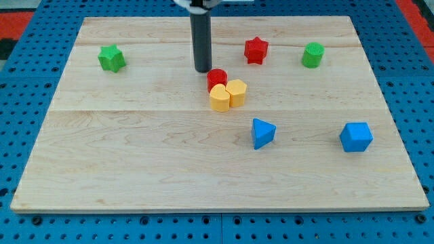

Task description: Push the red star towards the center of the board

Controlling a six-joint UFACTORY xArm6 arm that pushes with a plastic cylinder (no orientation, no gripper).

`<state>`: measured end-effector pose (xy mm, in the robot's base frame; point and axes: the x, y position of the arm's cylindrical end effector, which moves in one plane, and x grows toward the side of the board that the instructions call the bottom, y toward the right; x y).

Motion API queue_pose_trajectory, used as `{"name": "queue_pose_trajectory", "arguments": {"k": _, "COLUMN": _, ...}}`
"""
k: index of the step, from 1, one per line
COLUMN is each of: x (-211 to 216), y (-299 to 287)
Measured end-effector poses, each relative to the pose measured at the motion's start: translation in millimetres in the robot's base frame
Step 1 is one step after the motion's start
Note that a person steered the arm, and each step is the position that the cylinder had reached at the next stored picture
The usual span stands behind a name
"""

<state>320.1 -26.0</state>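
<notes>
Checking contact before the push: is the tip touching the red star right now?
No: my tip stands apart from the red star, off to the view's left, beside the red cylinder.

The rod (202, 41) is cut off by the view's top, and the yellow blocks' (227, 94) shapes are clear

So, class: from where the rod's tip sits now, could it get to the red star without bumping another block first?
Probably yes. My tip sits to the view's left of the red star, with bare board between them. The red cylinder and two yellow blocks lie lower in the view, off that line.
</notes>
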Motion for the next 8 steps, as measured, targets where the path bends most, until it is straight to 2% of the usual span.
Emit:
{"name": "queue_pose_trajectory", "arguments": {"k": 1, "x": -31, "y": 1}}
{"name": "queue_pose_trajectory", "arguments": {"k": 3, "x": -129, "y": 140}}
{"name": "queue_pose_trajectory", "arguments": {"k": 4, "x": -122, "y": 140}}
{"name": "queue_pose_trajectory", "arguments": {"k": 5, "x": -92, "y": 132}}
{"name": "queue_pose_trajectory", "arguments": {"k": 7, "x": -24, "y": 66}}
{"name": "queue_pose_trajectory", "arguments": {"k": 8, "x": 6, "y": 56}}
